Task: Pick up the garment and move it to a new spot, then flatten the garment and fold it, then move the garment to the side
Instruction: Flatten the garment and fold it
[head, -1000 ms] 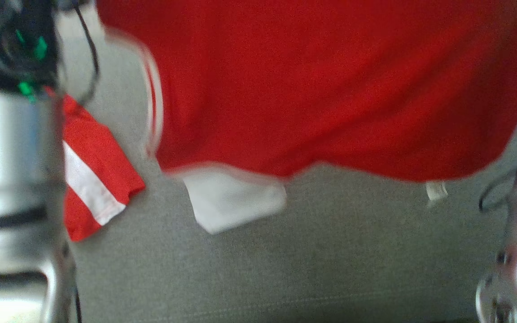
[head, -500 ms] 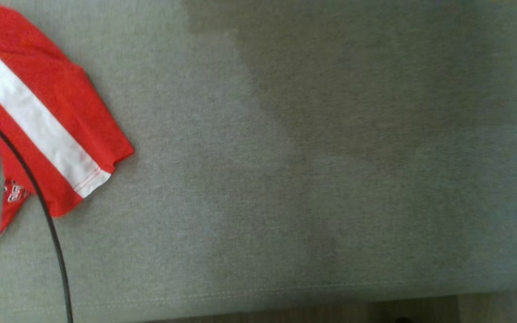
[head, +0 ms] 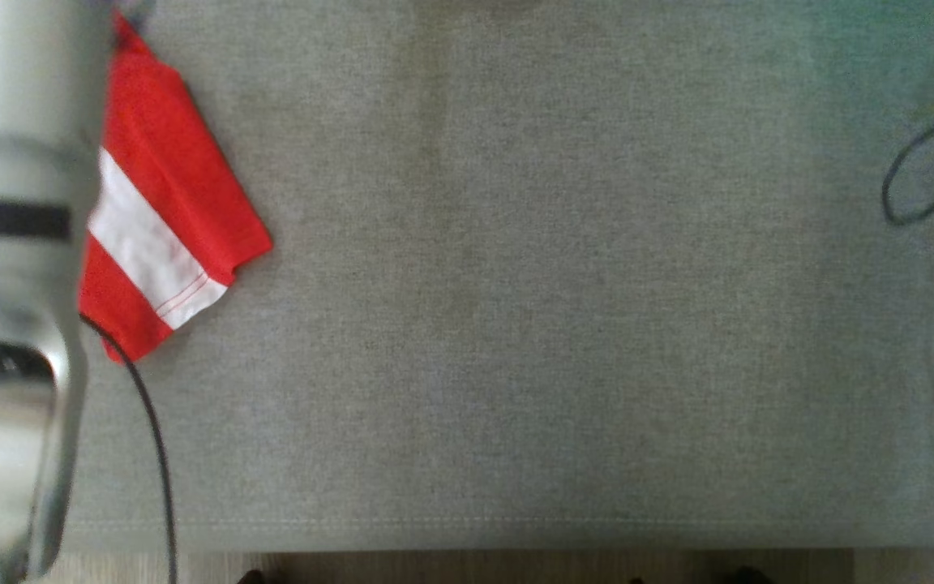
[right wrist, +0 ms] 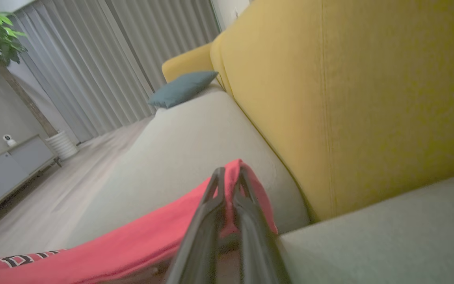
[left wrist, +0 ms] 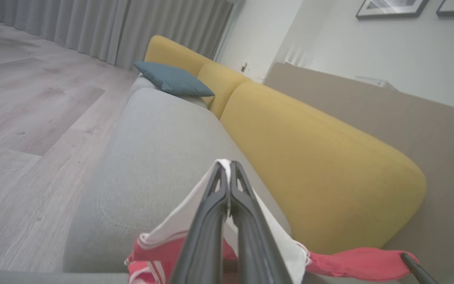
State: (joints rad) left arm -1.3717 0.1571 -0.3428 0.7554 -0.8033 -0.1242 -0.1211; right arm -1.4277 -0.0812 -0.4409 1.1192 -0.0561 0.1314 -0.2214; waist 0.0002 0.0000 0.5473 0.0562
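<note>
At the tips of the left gripper (left wrist: 229, 167), the two dark fingers are pressed together on a white-edged fold of the red garment (left wrist: 353, 262), and the right gripper (right wrist: 229, 173) is likewise clamped tight on a red edge of the same cloth, which runs off to one side with dark lettering on it. Both pinches sit over the grey seat cushion (left wrist: 160, 150) of a sofa with yellow back cushions (left wrist: 309, 157) and a blue pillow (left wrist: 172, 81) further along. From the head camera, a red shorts leg (head: 167, 211) with a white band shows against the grey seat beside the pale left forearm (head: 13, 243), with a black cable (head: 157, 430) trailing below it.
</note>
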